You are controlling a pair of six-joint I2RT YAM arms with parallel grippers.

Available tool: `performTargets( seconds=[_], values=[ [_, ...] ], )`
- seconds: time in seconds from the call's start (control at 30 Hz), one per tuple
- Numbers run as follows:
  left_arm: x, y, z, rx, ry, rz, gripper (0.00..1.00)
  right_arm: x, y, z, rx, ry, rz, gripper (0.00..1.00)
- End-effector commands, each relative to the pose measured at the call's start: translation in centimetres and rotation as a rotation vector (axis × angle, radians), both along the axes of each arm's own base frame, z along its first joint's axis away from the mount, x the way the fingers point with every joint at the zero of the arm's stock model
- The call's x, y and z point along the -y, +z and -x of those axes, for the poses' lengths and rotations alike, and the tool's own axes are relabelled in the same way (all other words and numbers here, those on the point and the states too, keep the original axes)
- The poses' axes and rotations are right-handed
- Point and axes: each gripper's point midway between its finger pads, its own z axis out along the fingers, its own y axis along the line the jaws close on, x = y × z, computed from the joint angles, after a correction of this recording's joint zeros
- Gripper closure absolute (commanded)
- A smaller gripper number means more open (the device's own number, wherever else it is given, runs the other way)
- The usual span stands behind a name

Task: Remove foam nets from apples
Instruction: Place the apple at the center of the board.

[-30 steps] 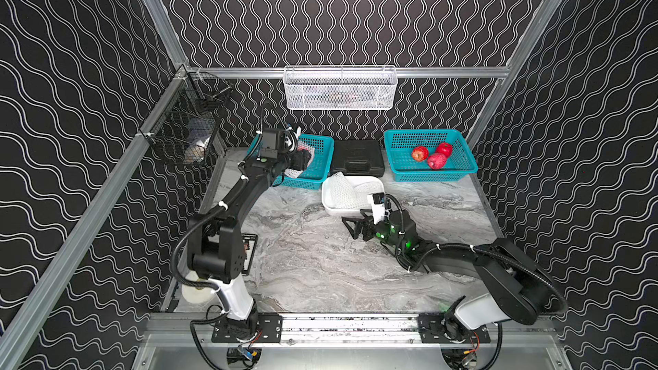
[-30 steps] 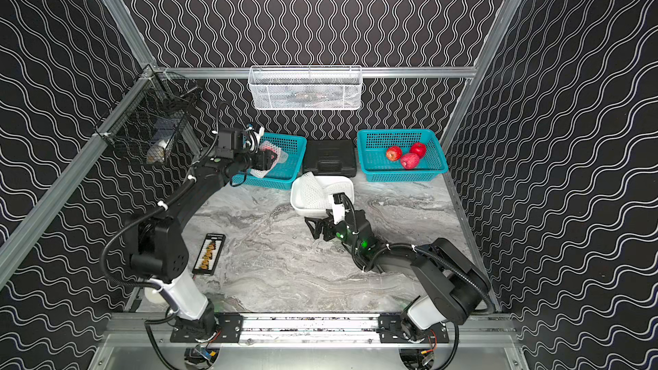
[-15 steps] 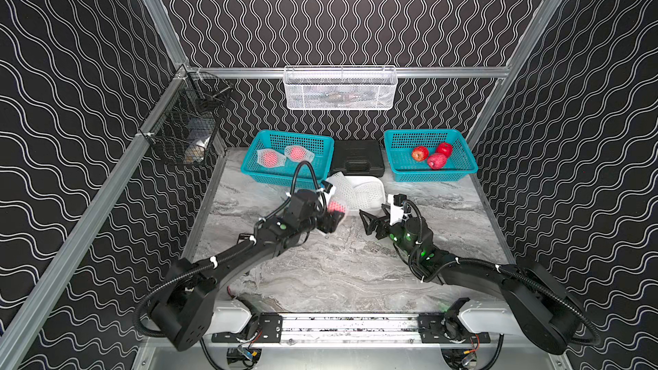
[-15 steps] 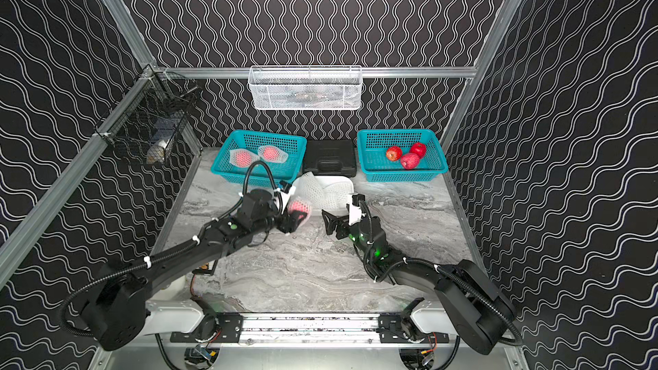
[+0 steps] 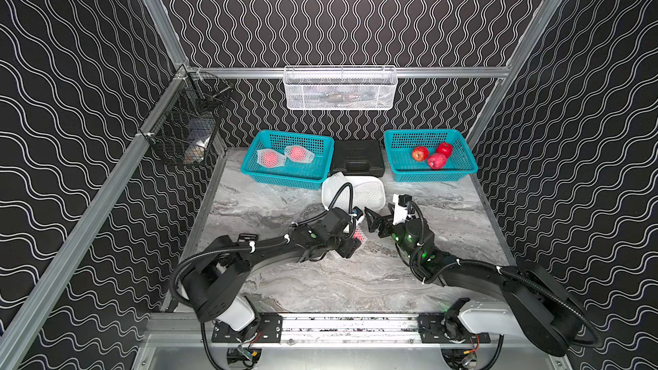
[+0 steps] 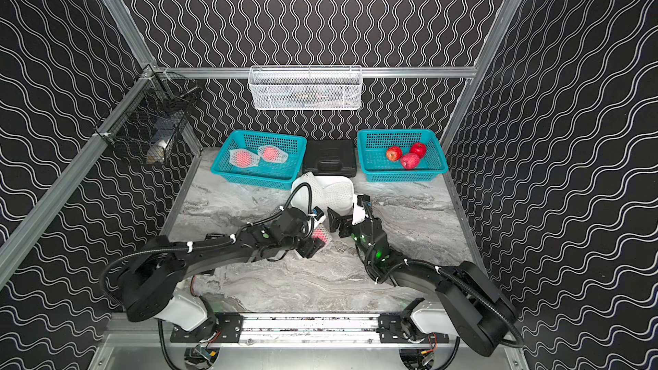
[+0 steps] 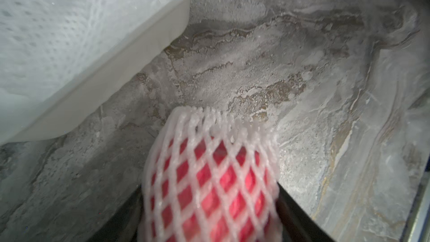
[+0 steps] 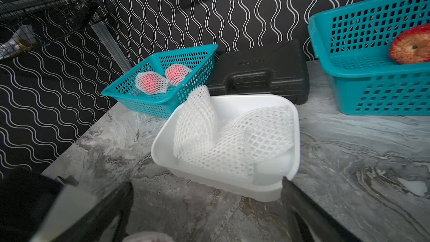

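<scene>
left arm [image 5: 267,248]: we see it reach low over the marble table [image 5: 320,281] from its base at the near left, with the elbow folded and the forearm running toward the middle
left gripper [image 5: 357,239]: clenched on the held apple [image 7: 204,175], with a dark finger [image 7: 121,219] on either side of the fruit in the left wrist view
held apple: red, wrapped in its foam net [image 7: 209,122], whose open end sticks out past the fruit; it sits near the table's middle, between the two grippers and just in front of the white tub [image 8: 223,186]; we cannot tell whether it touches the table
right arm [image 5: 473,269]: we see it come from the near right, lying low, with the forearm angled in toward the middle and the wrist raised a little
right gripper [image 5: 374,223]: released, jaws wide apart with nothing between them, aimed at the tub and close beside the held apple but apart from it
netted apples [image 5: 270,158]: two lie side by side in the left teal basket [image 5: 281,176] at the back
bare apples [image 5: 436,161]: three sit together in the right teal basket [image 5: 427,175] at the back
empty foam nets [image 8: 232,145]: piled in the tub, one standing up over its rim
black case [image 5: 357,158]: we find it between the two baskets, behind the tub
</scene>
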Motion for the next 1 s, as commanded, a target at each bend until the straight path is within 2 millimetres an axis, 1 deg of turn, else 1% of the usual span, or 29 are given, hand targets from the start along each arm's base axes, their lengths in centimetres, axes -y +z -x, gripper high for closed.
performTargets(
  seconds=[0.0,0.07,0.1,0.17,0.23,0.33,0.43,0.5,0.6,0.7,0.77,0.87,0.97],
  values=[
    [0.7,-1.4,0.8,0.007,-0.084,-0.081,0.36,1.0,-0.6,0.4,-0.021,-0.035,0.012,0.00],
    [1.2,-2.2,1.0,-0.005,-0.101,-0.090,0.33,1.9,-1.1,0.9,-0.018,-0.056,0.027,0.00],
    [1.6,-2.5,1.2,-0.012,-0.115,-0.085,0.32,2.5,-1.0,0.9,-0.003,-0.083,0.020,0.00],
    [1.9,-2.7,1.1,-0.009,-0.118,-0.073,0.29,2.9,-0.3,0.6,0.029,-0.112,0.040,0.00],
    [2.2,-2.7,1.0,-0.003,-0.122,-0.060,0.22,3.1,-0.4,0.0,0.014,-0.139,0.073,0.00],
    [2.5,-2.0,1.0,0.008,-0.133,-0.043,0.14,2.8,-1.2,-0.4,-0.015,-0.142,0.095,0.00],
    [2.4,-0.5,1.2,0.037,-0.138,-0.005,0.03,2.8,-1.5,-0.3,-0.018,-0.141,0.071,0.00],
    [2.3,0.8,1.6,0.062,-0.136,0.042,0.01,2.8,-1.3,-0.3,-0.009,-0.139,0.068,0.00],
    [1.5,3.0,2.5,0.105,-0.119,0.133,0.01,2.7,-1.4,-0.3,-0.021,-0.138,0.075,0.00],
    [0.2,3.8,3.5,0.119,-0.080,0.221,0.01,2.6,-1.4,-0.4,-0.017,-0.137,0.067,0.00],
    [-1.2,3.1,4.2,0.113,-0.038,0.268,0.01,2.5,-1.4,-0.4,-0.019,-0.131,0.058,0.00],
    [-3.2,1.8,4.5,0.099,0.018,0.346,0.01,2.2,-1.3,-0.4,-0.023,-0.114,0.050,0.00],
    [-4.4,1.0,4.3,0.133,0.048,0.379,0.01,1.9,-1.3,-0.3,-0.026,-0.099,0.040,0.00]
  ],
)
